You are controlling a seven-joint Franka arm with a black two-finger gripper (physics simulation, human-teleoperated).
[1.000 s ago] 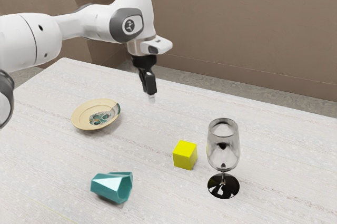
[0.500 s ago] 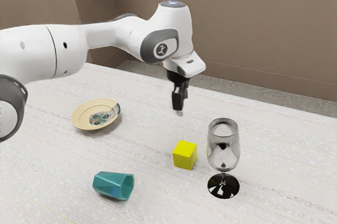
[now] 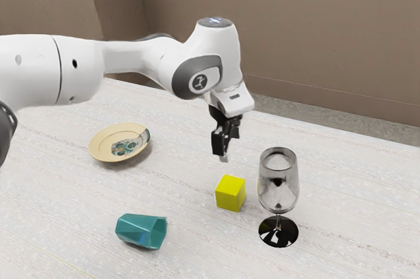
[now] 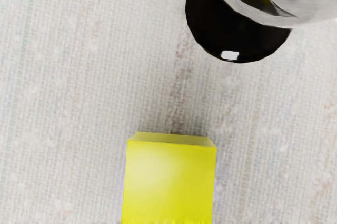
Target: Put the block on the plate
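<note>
Above the table, my gripper [image 3: 228,148] points down with its two fingers apart and nothing between them. The yellow block [image 3: 230,193] rests on the table a short way below the fingertips, not touched by them. From the wrist view, the block [image 4: 169,182] shows its top face under the hand. The cream plate [image 3: 108,150], with a coloured picture at its centre, lies toward the exterior view's left, well apart from the block.
A stemmed glass [image 3: 278,184] with a black base stands close beside the block, toward the exterior view's right; its base [image 4: 231,29] shows beside the block under the hand. A teal cup [image 3: 140,230] lies on its side near the table's front.
My hand has moved toward the exterior view's right and down, coming over the block. The teal cup has shifted and rolled slightly. Block, plate and glass have stayed put.
</note>
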